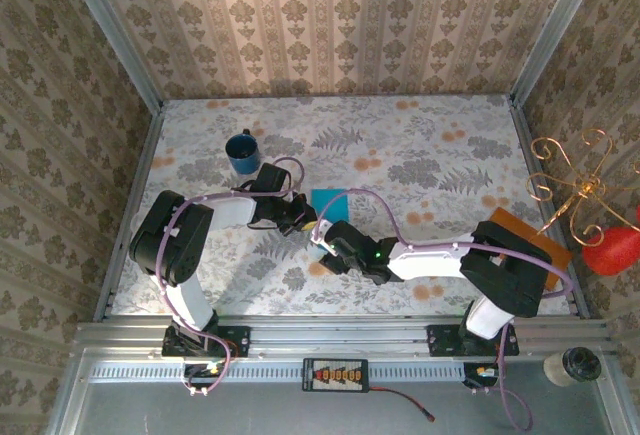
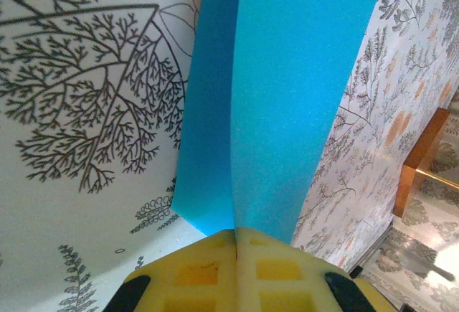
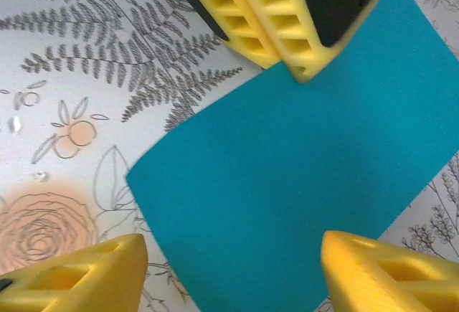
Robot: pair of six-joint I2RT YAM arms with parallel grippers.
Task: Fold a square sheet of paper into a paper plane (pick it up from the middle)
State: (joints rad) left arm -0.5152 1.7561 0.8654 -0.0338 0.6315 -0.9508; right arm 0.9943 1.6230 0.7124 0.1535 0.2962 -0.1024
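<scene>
The square sheet of paper (image 1: pixel 330 198) sits near the middle of the bench (image 1: pixel 430 155), on the leaf-and-flower patterned cover. It is to the right of the dark blue mug (image 1: pixel 241 151) and nearer the arms' bases than the mug is. The sheet is plain, unmarked and bright turquoise-blue, with straight, clean edges.

In the left wrist view it is not flat. A sharp line runs up the sheet from the fingers, with a darker, shaded panel to the left of it and a brighter panel to the right, so the two panels meet at an angle along that line. In the right wrist view the surface looks smooth and even, with one corner pointing left over the patterned cover.

The left end effector (image 2: pixel 235 234) is pressed together, and its yellow fingers meet with the edge of the sheet pinched between them. The right end effector (image 3: pixel 233 251) is spread wide, with one yellow finger at each side of the near part of the sheet and the paper showing between them. Whether those fingers touch the paper cannot be told.

An orange-brown flat board (image 1: pixel 535 245) lies at the right edge of the bench, well apart from the sheet.
</scene>
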